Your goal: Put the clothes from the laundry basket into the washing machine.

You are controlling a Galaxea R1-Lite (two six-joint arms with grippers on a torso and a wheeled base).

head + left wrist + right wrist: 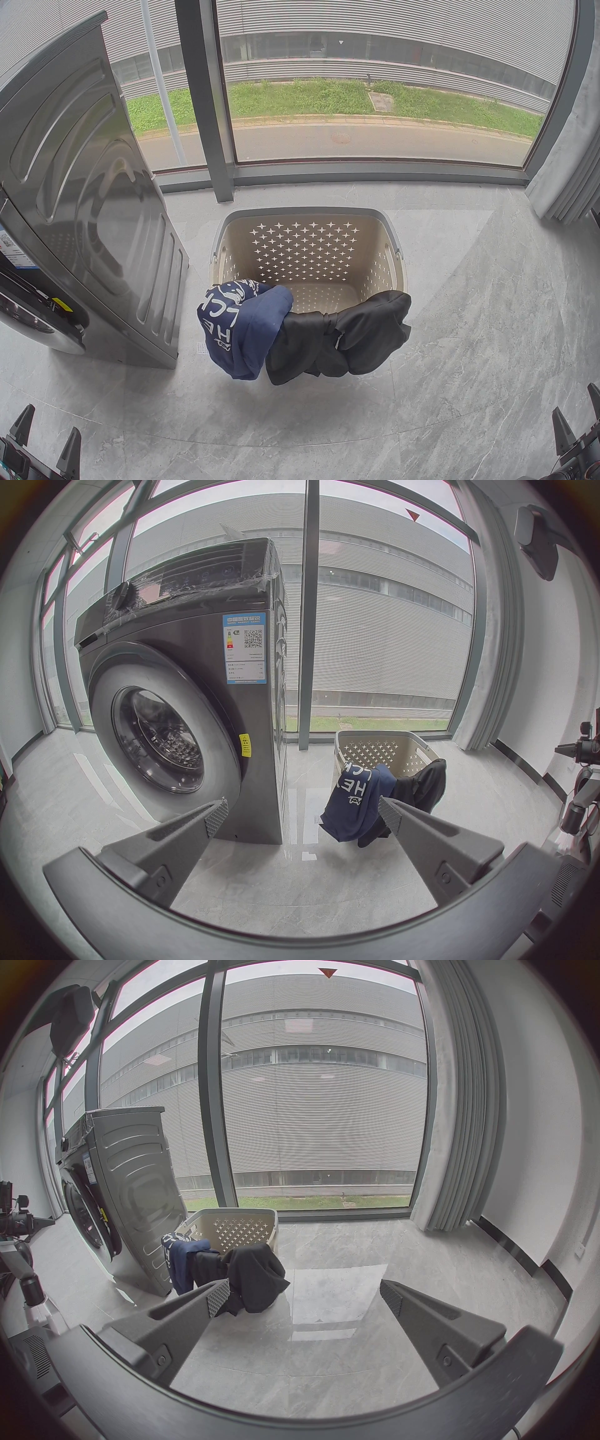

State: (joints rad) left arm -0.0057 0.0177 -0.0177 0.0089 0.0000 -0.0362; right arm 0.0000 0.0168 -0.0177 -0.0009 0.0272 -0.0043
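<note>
I'm driving this one from my desk. The biggest thing is the washing machine [187, 699] on my left: one dark grey metal box with ribbed side panels, a round glass porthole and plastic film over the top. The head camera cuts off its front, and I can't say for sure whether the door is latched.

Just beside it on the glossy grey stone floor [475, 300] sits one laundry basket [306, 214]. It's beige plastic, a rounded rectangle with a grey rim and star-shaped holes in the walls.

There are two garments, both draped over the basket's near rim and touching each other. The navy shirt [244, 325], soft knit with white lettering, hangs on the washer side, and the black garment [350, 334] looks smoother and bunched up. The folds hide what kind of garment the black one is.

The left gripper [301, 808] and right gripper [303, 1288] each have two dark wedge fingers spread wide apart, holding nothing. Both are low and well back from the basket.
</note>
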